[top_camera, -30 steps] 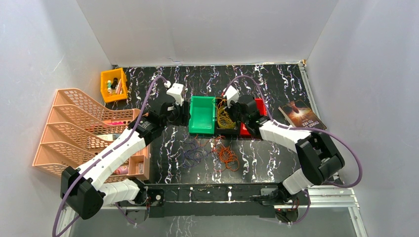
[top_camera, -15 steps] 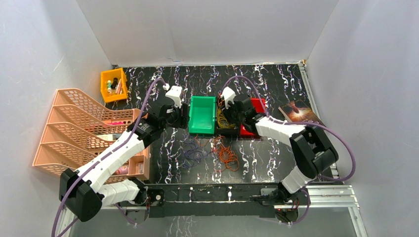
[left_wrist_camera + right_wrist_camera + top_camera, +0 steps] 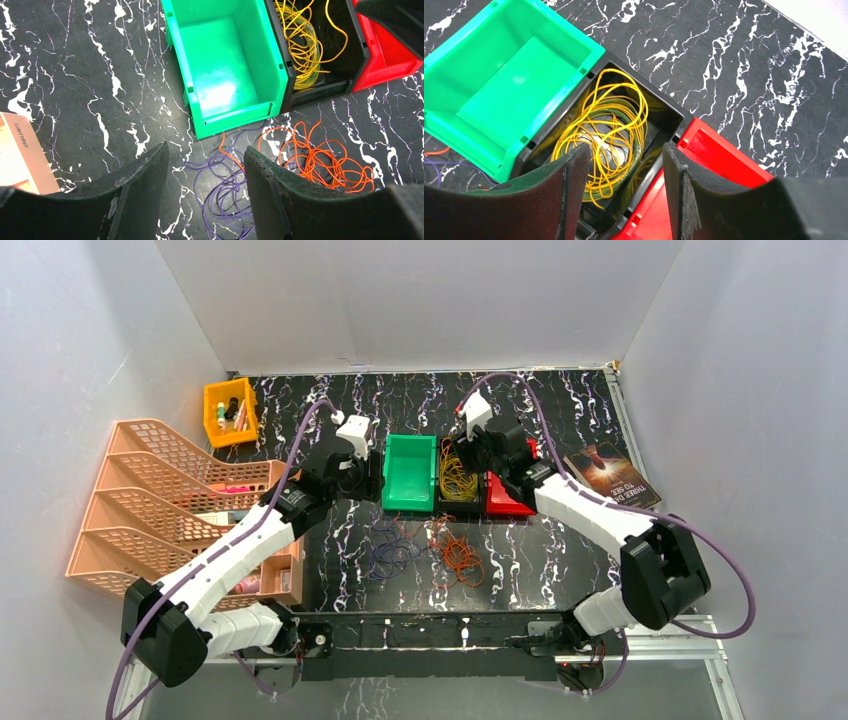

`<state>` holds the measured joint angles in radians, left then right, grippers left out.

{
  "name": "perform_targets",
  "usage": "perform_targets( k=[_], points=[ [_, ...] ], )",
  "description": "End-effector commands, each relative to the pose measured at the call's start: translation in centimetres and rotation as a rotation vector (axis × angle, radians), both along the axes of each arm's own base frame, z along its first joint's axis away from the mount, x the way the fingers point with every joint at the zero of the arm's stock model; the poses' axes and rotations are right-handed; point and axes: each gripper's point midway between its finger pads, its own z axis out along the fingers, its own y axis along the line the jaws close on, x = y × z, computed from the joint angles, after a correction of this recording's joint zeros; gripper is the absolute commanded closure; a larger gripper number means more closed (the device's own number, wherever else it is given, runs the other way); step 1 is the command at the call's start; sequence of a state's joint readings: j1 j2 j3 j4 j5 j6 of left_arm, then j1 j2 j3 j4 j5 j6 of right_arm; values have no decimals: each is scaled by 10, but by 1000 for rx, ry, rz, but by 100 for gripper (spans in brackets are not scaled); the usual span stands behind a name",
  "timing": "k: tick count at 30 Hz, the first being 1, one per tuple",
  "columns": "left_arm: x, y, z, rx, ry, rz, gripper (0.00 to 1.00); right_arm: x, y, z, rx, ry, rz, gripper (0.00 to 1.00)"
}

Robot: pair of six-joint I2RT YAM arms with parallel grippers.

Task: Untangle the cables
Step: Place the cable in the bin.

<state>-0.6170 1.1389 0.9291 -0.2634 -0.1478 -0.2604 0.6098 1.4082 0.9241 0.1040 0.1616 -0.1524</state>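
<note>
A bunch of yellow cables (image 3: pixel 458 480) lies in the black bin (image 3: pixel 443 502), between the green bin (image 3: pixel 388 475) and the red bin (image 3: pixel 505 502). My right gripper (image 3: pixel 472 452) hovers open over that bin, and the yellow cables (image 3: pixel 609 125) show below its empty jaws (image 3: pixel 625 147). Purple cables (image 3: pixel 392 552) and orange cables (image 3: pixel 462 558) lie tangled on the table in front of the bins. My left gripper (image 3: pixel 372 475) hangs open and empty left of the green bin. The purple cables (image 3: pixel 225 185) show below its jaws (image 3: pixel 206 150), with the orange cables (image 3: pixel 320 160) to their right.
The green bin (image 3: pixel 175 50) and red bin (image 3: pixel 724 160) hold nothing that I can see. A peach file rack (image 3: pixel 150 490) fills the left side, with a small orange bin (image 3: pixel 230 410) behind it. A book (image 3: pixel 612 475) lies at the right.
My right gripper has opened, let go of the yellow cables in the black bin, and lifted up and back. My left arm has hardly moved.
</note>
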Motion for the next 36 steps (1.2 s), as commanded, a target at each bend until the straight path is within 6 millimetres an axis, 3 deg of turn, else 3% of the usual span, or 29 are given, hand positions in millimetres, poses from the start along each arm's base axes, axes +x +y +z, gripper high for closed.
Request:
perform_targets(
  k=[1, 10, 17, 22, 25, 31, 33, 36],
  points=[
    [-2, -1, -1, -24, 5, 0, 44, 9, 17, 8, 13, 73, 26, 41],
    [-6, 1, -2, -24, 13, 0, 44, 22, 37, -29, -26, 200, 57, 76],
    [-8, 2, -6, -25, 22, 5, 43, 17, 37, -55, -38, 257, 57, 83],
    [-8, 0, -7, -25, 30, -3, 43, 14, 45, -86, -32, 330, 80, 89],
    [-7, 1, -6, -22, 26, 0, 43, 10, 54, -93, 3, 361, 110, 90],
    [-7, 1, -7, -22, 31, -1, 43, 9, 66, -66, 70, 322, 155, 87],
    [-7, 0, -8, -23, 33, -1, 43, 8, 66, -38, 97, 269, 169, 84],
    [-7, -2, -10, -29, 36, -4, 43, 6, 61, -11, 110, 220, 172, 79]
  ],
)
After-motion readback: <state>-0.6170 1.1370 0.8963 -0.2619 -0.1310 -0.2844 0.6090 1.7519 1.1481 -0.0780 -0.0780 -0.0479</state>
